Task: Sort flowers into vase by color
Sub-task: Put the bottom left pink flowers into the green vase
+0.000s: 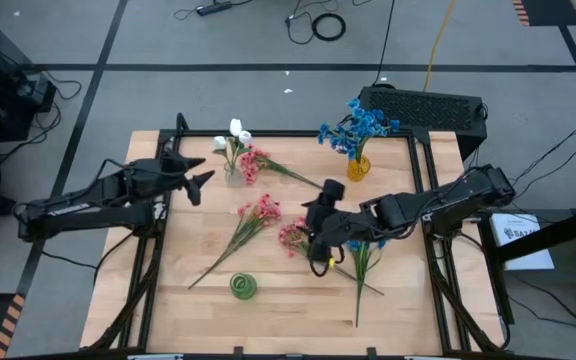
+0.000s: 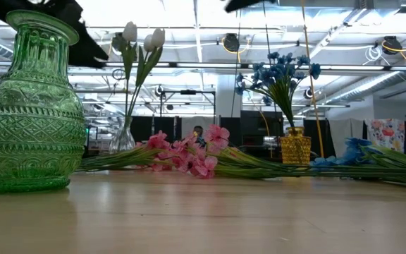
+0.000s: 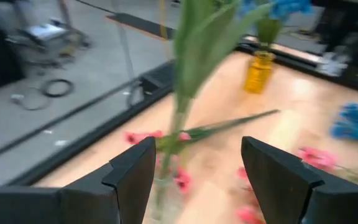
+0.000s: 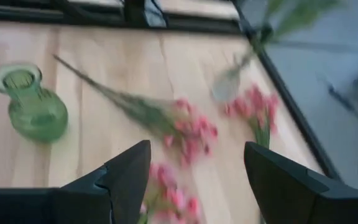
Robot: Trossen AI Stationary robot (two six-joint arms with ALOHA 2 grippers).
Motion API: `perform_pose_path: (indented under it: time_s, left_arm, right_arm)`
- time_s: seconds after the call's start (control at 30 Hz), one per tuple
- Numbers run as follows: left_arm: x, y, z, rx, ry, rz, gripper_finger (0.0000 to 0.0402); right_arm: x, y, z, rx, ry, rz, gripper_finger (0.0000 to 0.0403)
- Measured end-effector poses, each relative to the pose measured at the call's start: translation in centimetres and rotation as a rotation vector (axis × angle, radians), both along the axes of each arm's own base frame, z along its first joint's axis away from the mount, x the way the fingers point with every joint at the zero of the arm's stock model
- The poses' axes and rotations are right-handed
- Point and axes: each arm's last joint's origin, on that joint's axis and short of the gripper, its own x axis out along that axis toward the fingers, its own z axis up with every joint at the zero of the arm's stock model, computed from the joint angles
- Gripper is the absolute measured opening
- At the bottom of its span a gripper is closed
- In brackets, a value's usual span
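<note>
Wooden table point(image 1: 208, 300): pink flowers point(image 1: 260, 212) between both open claws, left point(image 1: 204, 180), right point(image 1: 318, 240).

Even, bright light is cast from ceiling lamps point(image 2: 231, 42), seen glaring at the upper middle of the low view. Both wrist views are smeared by blur.

Standing near the bench's point(image 1: 198, 300) far edge: one vase point(image 1: 231, 170) left of centre, holding flowers point(image 1: 236, 130); another vase point(image 1: 358, 166) toward the far right corner, also holding flowers point(image 1: 360, 124). Near the front edge, a third vase point(image 1: 243, 287). Lying loose mid-bench between them, more sprigs point(image 1: 258, 212).
</note>
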Motion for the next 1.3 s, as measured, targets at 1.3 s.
perform_pose_path:
  time_s: [1.3]
  left_arm:
    - [0.7,-6.4,-6.2,-0.420,0.059,-0.575,0.0244]
  right_arm:
    - [-8.2,7.8,-12.4,0.532,-0.009,-0.309,0.0251]
